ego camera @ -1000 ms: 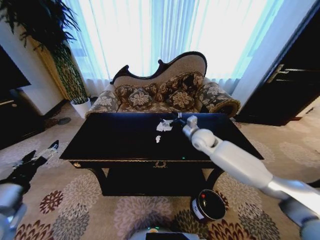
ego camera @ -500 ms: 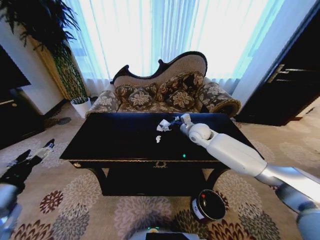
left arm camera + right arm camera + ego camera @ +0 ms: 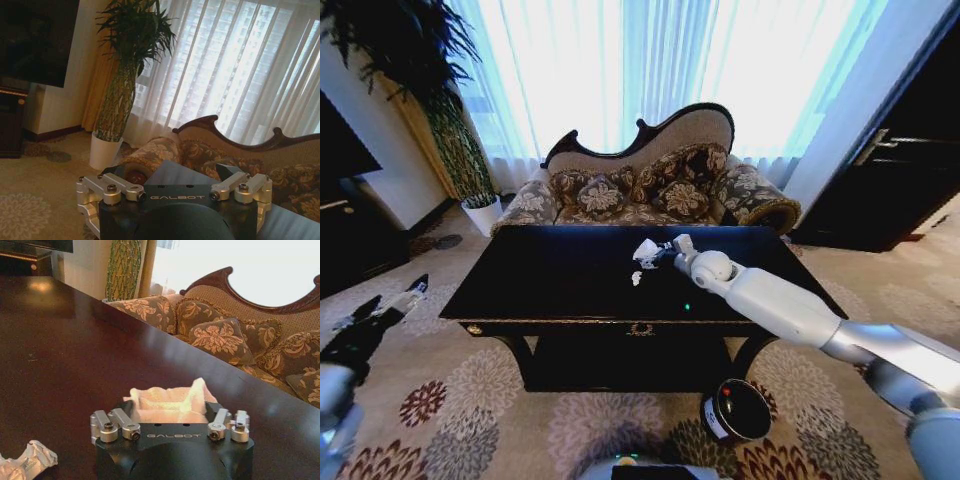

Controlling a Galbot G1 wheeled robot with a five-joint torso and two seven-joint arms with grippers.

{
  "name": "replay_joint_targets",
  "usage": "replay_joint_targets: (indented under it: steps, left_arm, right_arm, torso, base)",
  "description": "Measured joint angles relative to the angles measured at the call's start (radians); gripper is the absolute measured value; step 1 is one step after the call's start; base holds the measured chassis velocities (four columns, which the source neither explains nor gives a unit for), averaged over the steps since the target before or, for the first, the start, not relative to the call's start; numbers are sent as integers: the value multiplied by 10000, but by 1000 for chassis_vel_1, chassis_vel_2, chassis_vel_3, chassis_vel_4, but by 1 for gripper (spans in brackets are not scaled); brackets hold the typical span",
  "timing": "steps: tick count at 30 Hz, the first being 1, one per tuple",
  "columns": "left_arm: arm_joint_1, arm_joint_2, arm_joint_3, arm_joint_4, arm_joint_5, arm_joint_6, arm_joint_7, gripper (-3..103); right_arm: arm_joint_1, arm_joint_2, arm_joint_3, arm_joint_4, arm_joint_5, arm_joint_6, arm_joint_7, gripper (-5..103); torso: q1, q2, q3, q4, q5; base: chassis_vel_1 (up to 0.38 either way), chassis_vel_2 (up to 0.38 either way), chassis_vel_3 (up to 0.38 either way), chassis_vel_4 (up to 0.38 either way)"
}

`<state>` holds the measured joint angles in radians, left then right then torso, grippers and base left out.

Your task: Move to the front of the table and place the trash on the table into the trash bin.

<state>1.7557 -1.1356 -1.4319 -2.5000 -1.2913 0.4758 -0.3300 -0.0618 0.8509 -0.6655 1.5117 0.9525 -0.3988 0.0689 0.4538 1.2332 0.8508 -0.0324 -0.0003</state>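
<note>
**Right gripper on the tissue at mid-table**

Right gripper (image 3: 656,253) reaches across the table (image 3: 560,275) from about 4 o'clock and sits at the tissue (image 3: 644,249) near the top's centre, toward the far edge. From the right wrist, the tissue (image 3: 170,401) fills the gap between the fingers; whether they have closed on it I cannot tell. A small white scrap (image 3: 636,278) lies just nearer, at 7 o'clock of the tissue; the wrist view shows crumpled litter (image 3: 27,460) beside the gripper. The bin (image 3: 734,411) stands on the carpet at 5 o'clock of the table. Left gripper (image 3: 382,310) hangs off the table's left end, fingers apart, holding nothing.
</note>
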Motion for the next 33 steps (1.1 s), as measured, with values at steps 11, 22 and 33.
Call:
replay_joint_targets:
  steps: [11, 22, 33]
  left_arm:
    - [-103, 83, 172, 0, 17, 8, 0, 100]
    - [-160, 224, 274, 0, 47, 7, 10, 100]
    - [-805, 330, 1256, 0, 395, -72, 46, 100]
  right_arm:
    - [20, -42, 18, -45, -47, 131, -295, 44]
    - [-395, -333, 454, -82, -190, 1239, -988, 3]
    - [-1183, -1580, 1854, 593, 797, 2938, -2560, 1]
  torso:
    - [1, 0, 1, 0, 0]
    - [1, 0, 1, -1, 1]
    - [2, 0, 1, -2, 0]
  base:
    - [0, 0, 0, 0]
    - [0, 0, 0, 0]
    - [0, 0, 0, 0]
